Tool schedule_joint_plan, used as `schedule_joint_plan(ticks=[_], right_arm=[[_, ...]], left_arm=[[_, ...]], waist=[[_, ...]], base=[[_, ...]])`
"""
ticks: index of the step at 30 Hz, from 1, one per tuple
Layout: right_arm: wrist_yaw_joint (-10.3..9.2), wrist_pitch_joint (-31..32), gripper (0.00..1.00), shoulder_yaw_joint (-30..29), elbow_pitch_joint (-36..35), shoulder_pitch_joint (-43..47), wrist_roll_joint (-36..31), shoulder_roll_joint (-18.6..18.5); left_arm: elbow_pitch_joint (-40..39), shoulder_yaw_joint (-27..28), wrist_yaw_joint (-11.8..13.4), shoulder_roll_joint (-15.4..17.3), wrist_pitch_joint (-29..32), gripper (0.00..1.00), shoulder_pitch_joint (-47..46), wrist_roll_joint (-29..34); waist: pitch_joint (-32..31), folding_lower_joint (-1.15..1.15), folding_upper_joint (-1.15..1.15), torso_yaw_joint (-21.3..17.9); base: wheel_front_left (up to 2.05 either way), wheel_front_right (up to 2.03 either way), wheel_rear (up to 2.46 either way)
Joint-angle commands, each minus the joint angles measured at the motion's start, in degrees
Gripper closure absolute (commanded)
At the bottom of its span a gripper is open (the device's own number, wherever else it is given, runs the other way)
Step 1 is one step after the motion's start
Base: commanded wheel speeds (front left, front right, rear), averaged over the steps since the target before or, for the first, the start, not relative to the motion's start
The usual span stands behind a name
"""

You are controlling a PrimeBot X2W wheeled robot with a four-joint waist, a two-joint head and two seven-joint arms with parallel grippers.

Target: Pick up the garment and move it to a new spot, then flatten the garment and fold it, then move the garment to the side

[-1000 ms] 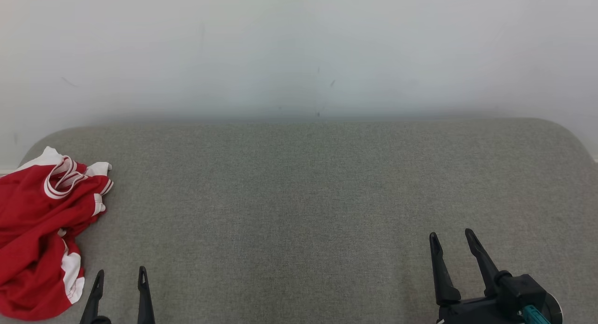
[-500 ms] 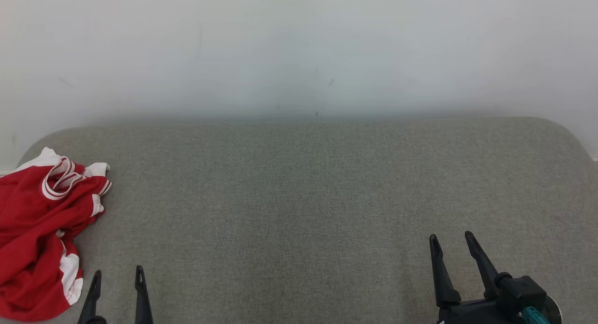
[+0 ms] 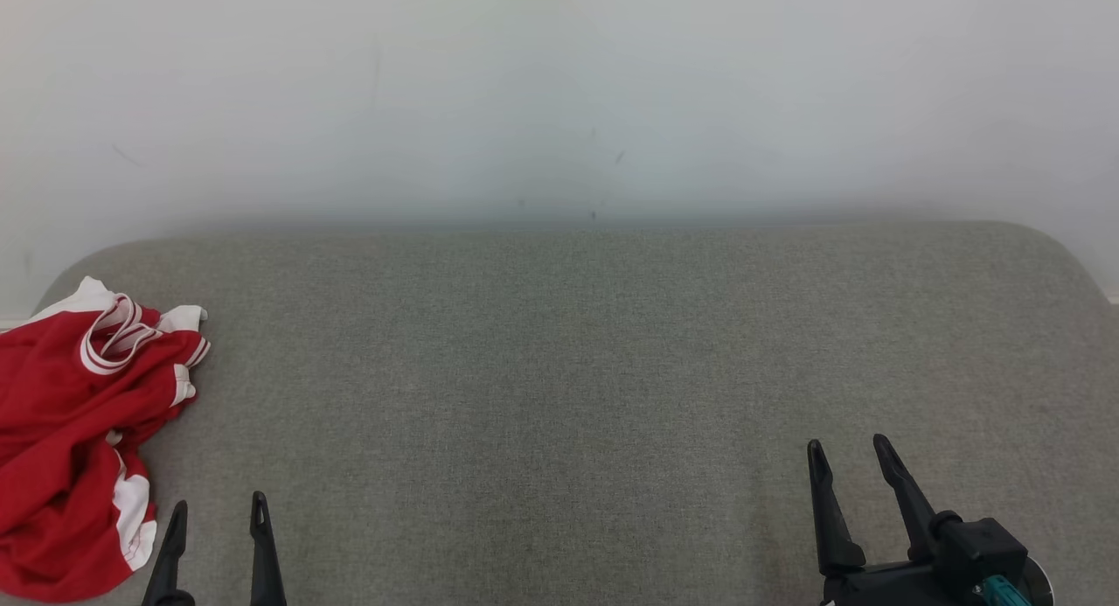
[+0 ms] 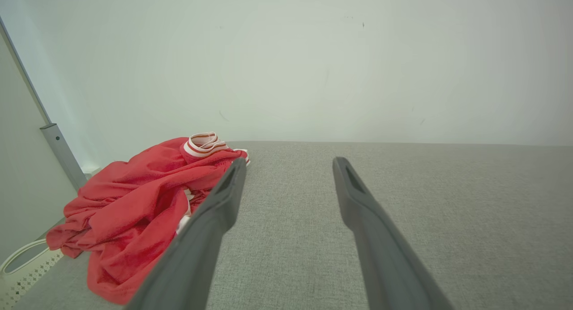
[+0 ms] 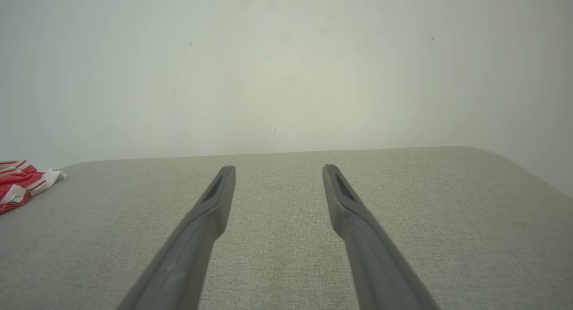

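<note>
Fingers (image 4: 215,211) on left gripper (image 3: 218,501) and right gripper (image 3: 848,443) stood wide, empty. Pickup pending: reach leftward to garment (image 3: 61,440), apparently bunched.

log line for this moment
red jersey: crumpled, not yet picked up | left gripper: open, beside jersey | right gripper: open, empty

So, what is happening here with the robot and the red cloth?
Nothing is held yet. The crumpled red garment with white trim lies at the left end of the grey fabric surface. The left end effector is open, close beside it. The right end effector is open too, far to the right.
</note>
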Motion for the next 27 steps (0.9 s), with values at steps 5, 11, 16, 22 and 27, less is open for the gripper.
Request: schedule_joint_plan(ticks=[5,11,16,22,27], right_arm=[[-0.12,-0.1,0.00,-0.2,0.1,0.0,0.8,-0.2],[-0.12,-0.1,0.00,-0.3,0.1,0.1,0.8,-0.2],[-0.12,-0.1,0.00,-0.3,0.3,0.0,0.8,-0.2],[-0.12,-0.1,0.00,-0.2,0.3,0.2,0.8,-0.2],[-0.12,-0.1,0.00,-0.3,0.4,0.3,0.9,-0.2]], left_arm=[[-0.8,0.3,-0.4,0.3,-0.2,0.00,0.8,-0.7],[-0.2,0.1,-0.1,0.6,-0.2,0.00,1.1,-0.6],[0.1,-0.1,0.0,0.7,0.4,0.00,1.0,-0.8],[0.4,-0.2,0.2,0.9,1.0,0.00,1.0,-1.2],[0.2,-0.5,0.4,0.8,1.2,0.00,1.1,-1.6]], waist=[[0.2,0.00,0.00,0.0],[0.2,0.00,0.00,0.1],[0.2,0.00,0.00,0.1],[0.2,0.00,0.00,0.3],[0.1,0.00,0.00,0.5]], base=[[0.00,0.00,0.00],[0.00,0.00,0.00],[0.00,0.00,0.00],[0.00,0.00,0.00],[0.00,0.00,0.00]])
